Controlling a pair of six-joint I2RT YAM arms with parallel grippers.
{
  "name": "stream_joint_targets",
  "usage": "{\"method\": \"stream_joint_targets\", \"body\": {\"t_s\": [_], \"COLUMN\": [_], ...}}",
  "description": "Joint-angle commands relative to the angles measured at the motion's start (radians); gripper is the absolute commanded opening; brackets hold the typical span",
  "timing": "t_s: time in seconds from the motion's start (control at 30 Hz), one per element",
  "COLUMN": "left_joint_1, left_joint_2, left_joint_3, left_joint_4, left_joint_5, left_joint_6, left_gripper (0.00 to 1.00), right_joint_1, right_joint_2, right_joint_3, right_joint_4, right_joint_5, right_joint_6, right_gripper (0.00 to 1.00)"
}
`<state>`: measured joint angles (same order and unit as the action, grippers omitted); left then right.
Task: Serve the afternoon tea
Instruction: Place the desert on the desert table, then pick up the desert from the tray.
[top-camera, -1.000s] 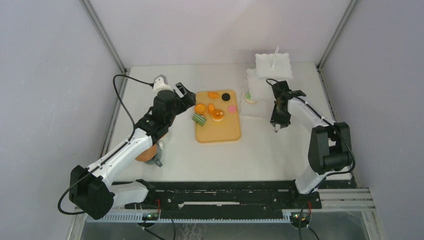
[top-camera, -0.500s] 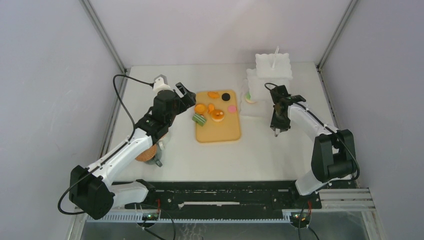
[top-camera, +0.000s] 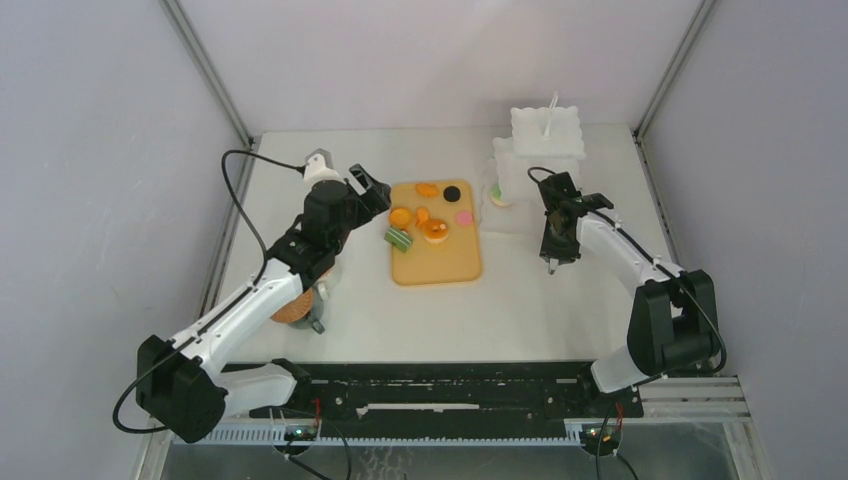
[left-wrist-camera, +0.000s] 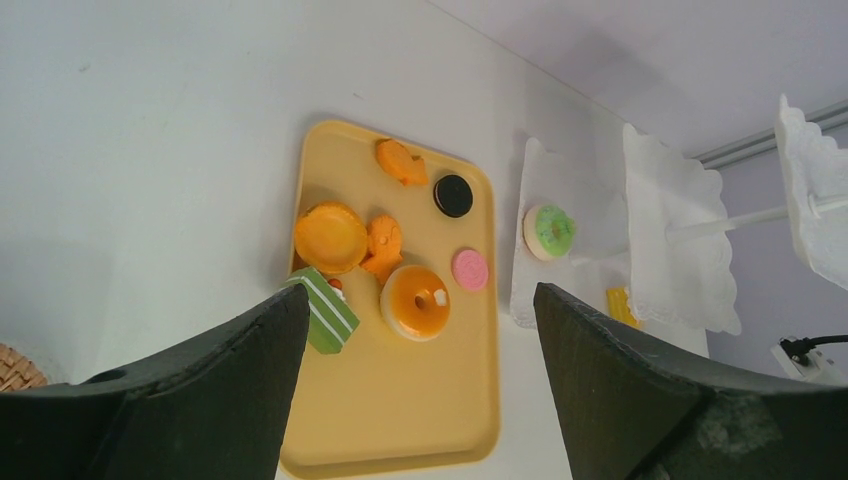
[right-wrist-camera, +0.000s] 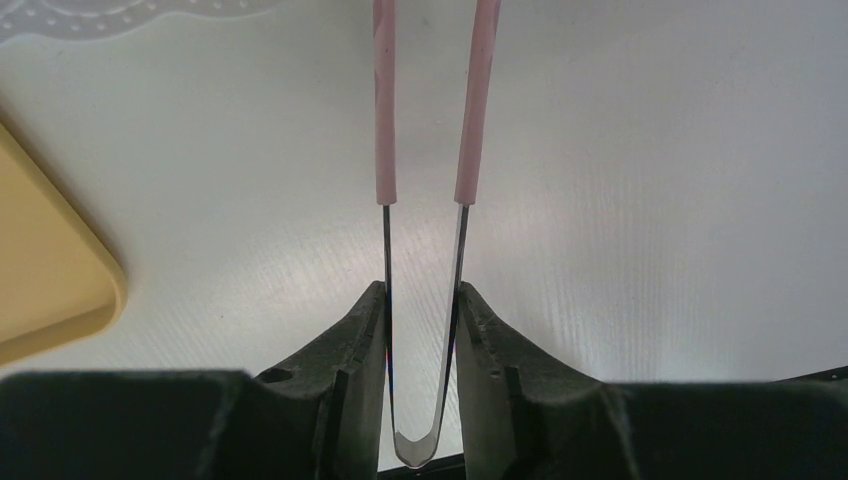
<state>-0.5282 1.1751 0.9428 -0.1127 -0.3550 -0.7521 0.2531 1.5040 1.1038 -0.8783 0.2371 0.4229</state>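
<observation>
Small toy pastries (left-wrist-camera: 330, 237) are laid on the flat yellow tray (left-wrist-camera: 400, 430), a green-iced donut (left-wrist-camera: 549, 229) on the white scalloped stand (left-wrist-camera: 570, 180). The left gripper (left-wrist-camera: 420, 298) is spread wide above them. Thin pink-sleeved tongs (right-wrist-camera: 385, 100) are pinched by the right gripper (right-wrist-camera: 421, 320).

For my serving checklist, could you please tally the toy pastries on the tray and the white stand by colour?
orange pastries: 4
green pastries: 2
black pastry: 1
pink pastry: 1
yellow pastry: 1
Total: 9
</observation>
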Motion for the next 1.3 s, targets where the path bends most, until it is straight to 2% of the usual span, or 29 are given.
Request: {"method": "stream_joint_targets", "body": {"t_s": [0.0, 0.4, 0.8, 1.07, 1.27], "left_joint_1": [-0.006, -0.008, -0.007, -0.009, -0.008], "left_joint_2": [-0.037, -0.06, -0.095, -0.146, -0.192], "left_joint_3": [0.032, 0.013, -0.002, -0.029, -0.055], "left_joint_4": [0.044, 0.044, 0.025, -0.01, -0.04], "left_joint_5": [-0.011, -0.018, -0.034, -0.048, -0.073], "left_joint_6": [-0.005, -0.007, -0.009, -0.012, -0.009], "left_gripper": [0.87, 0.87, 0.87, 0.87, 0.88], "right_joint_1": [0.015, 0.097, 0.338, 0.5, 0.607], "right_joint_2": [-0.059, -0.158, -0.229, -0.117, 0.015], "right_joint_3": [0.005, 0.005, 0.005, 0.047, 0.149], "right_joint_4": [-0.005, -0.068, -0.005, 0.133, 0.174], "right_joint_5": [0.033, 0.058, 0.005, -0.152, -0.219], "right_joint_6": [0.018, 0.049, 0.032, -0.036, -0.093], "right_gripper": [0.35, 0.34, 0.33, 0.33, 0.33]}}
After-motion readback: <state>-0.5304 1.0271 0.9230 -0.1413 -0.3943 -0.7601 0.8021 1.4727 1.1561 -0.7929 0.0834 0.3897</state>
